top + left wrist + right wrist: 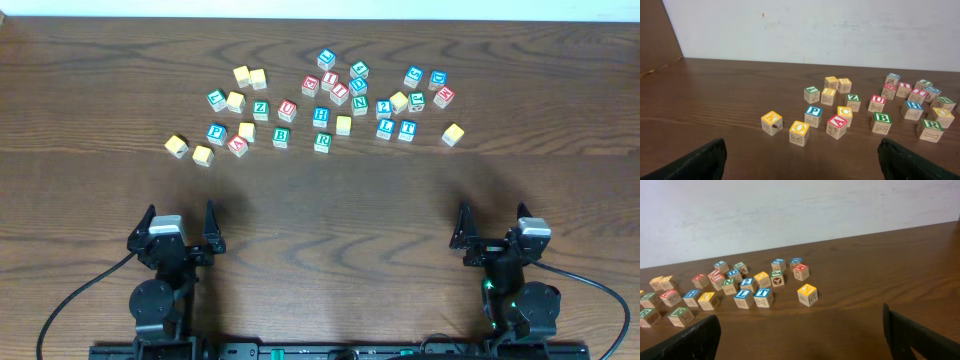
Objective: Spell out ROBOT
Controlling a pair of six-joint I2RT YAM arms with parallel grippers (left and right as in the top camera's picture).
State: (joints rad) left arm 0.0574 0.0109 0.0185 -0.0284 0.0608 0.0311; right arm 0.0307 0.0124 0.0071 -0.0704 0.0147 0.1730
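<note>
Overhead, my left claw (181, 215) and right claw (492, 215) sit at the near edge of the table (330, 200). Both have their fingers spread wide apart, with nothing between them. The blocks (339, 92) lie scattered in a loose band on the far side, well apart from both claws.

Through my left wrist camera I can read several faces. A yellow O (799, 132) stands just beside a yellow K (771, 122) at the near left of the scatter. A green B (882, 122) and a green R (929, 130) stand farther right, and a red A (837, 125) sits between the O and the B.

From overhead, a blue T (407, 129) sits in the right part of the band. My right wrist camera shows one yellow block (807, 294) at the right end of the group, its letter unclear. Many other faces are too small to read.
</note>
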